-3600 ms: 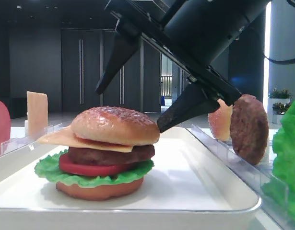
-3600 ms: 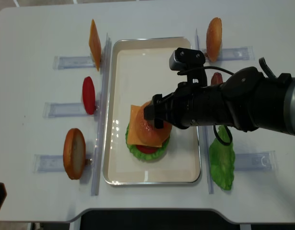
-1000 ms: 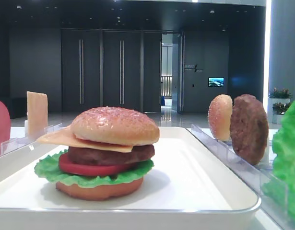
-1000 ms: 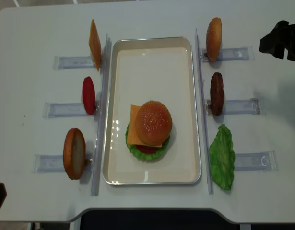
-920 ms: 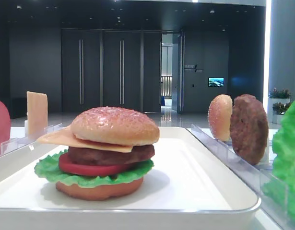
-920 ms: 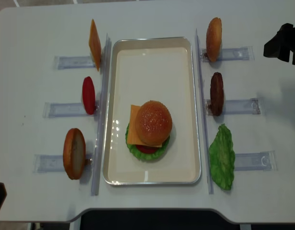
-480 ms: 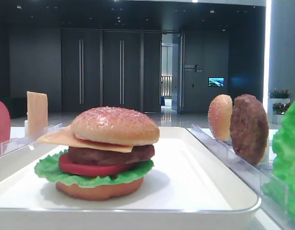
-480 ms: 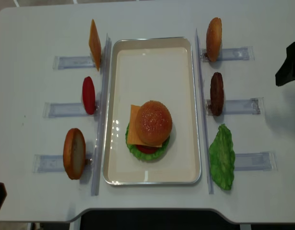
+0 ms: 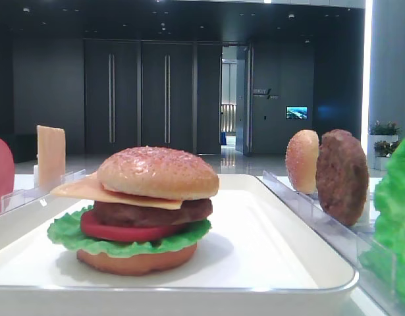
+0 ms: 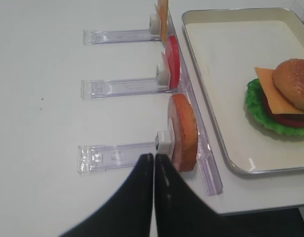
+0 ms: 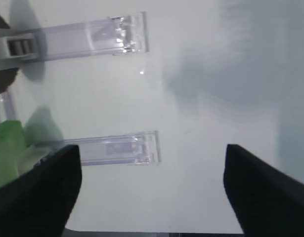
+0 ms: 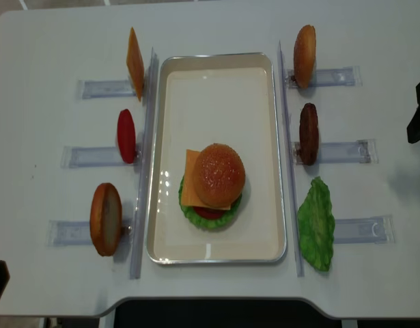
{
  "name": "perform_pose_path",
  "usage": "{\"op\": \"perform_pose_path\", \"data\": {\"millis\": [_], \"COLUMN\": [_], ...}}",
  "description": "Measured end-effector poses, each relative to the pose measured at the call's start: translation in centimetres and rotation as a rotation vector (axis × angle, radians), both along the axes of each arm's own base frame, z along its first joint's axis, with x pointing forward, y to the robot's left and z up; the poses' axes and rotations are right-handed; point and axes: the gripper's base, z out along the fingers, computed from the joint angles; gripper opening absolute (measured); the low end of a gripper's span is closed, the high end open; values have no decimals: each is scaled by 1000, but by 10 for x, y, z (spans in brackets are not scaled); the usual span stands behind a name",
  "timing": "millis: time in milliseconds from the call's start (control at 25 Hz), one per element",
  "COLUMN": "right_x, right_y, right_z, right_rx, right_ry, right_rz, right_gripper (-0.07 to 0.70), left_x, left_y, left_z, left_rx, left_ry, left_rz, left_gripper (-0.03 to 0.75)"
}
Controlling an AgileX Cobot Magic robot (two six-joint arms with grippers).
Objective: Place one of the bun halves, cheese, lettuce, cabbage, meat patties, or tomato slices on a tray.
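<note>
step: sesame top bun [image 12: 218, 175] is set on the stack in the tray [image 12: 216, 82] | right gripper [image 11: 152, 192] is spread, empty, right of tray | left gripper [image 10: 153, 163] is clenched, empty | next: nothing judged needed

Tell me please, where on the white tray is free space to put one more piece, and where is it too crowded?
The far half of the tray, between the burger and the rim near the cheese slice, is bare. A narrow strip is free in front of the burger too. Along both long sides it is crowded: clear racks holding upright food pieces stand right beside the rim.
</note>
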Motion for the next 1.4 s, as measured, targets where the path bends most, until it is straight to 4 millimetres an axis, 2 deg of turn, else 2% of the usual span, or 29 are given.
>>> {"op": "perform_pose_path", "data": {"millis": [200, 360, 640, 840, 1080, 1400], "right_x": [-16, -39, -101, -149, -192, -248], "right_y": [-2, 2, 11, 19, 24, 32], "right_z": [21, 44, 53, 66, 65, 38], "right_rx": [-55, -78, -115, -146, -194, -251], "right_ry": [-77, -180, -305, -470, -616, -798], "right_rz": [-22, -24, -26, -30, -37, -50], "right_gripper": [559, 559, 558, 558, 557, 556], "left_x": [0, 0, 0, 0, 0, 0], "left_y": [0, 0, 0, 0, 0, 0], "left_z": [0, 0, 0, 0, 0, 0], "left_rx": [0, 0, 0, 0, 0, 0], "left_ry": [0, 0, 0, 0, 0, 0], "left_rz": [0, 0, 0, 0, 0, 0], "left_gripper": [0, 0, 0, 0, 0, 0]}}
